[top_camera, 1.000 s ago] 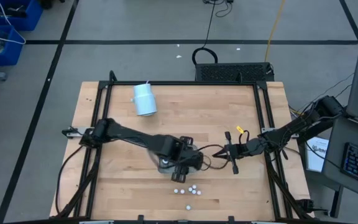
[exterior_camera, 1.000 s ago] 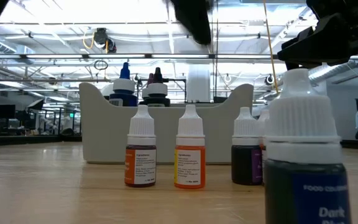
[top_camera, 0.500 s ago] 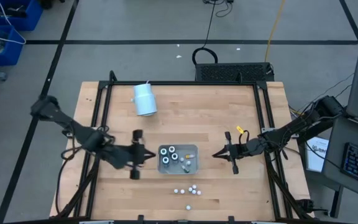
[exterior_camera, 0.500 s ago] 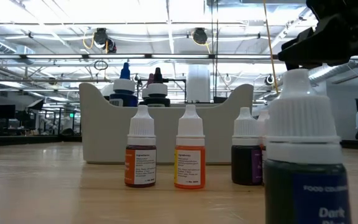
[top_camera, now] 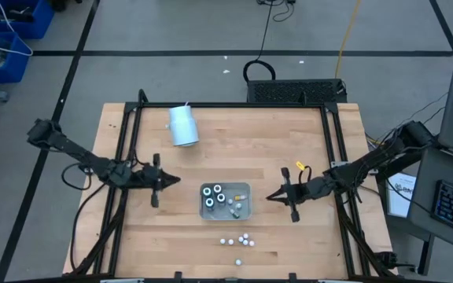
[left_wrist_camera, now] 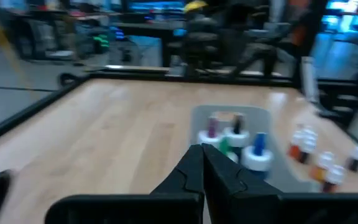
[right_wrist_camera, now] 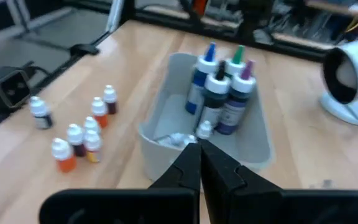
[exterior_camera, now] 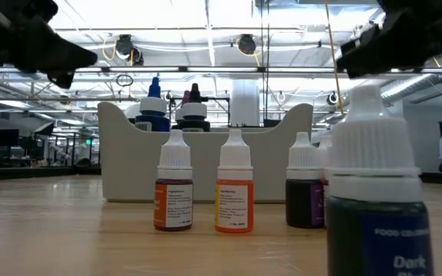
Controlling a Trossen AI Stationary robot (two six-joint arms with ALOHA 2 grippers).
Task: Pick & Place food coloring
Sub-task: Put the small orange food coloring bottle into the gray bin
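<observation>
My left pincer hung closed and empty over bare wood, well to the left of the tray, probably parked clear so the other arm could work. My right pincer was closed too, holding nothing, just right of the tray and pointed at it; I judged it the arm in line for the next pick.

Four large bottles stood upright together in the tray, with a few small bottles beside them. The remaining small bottles stood loose on the table nearer the front edge, apart from the tray, presumably waiting to be moved in.

The high view gave the layout and the white cylinder lying at the far left. The low view best showed labels and liquid colours: orange, yellow-orange, dark. The right wrist view showed the coloured tips of the large bottles, and both wrist views showed each pair of fingers pressed together.
</observation>
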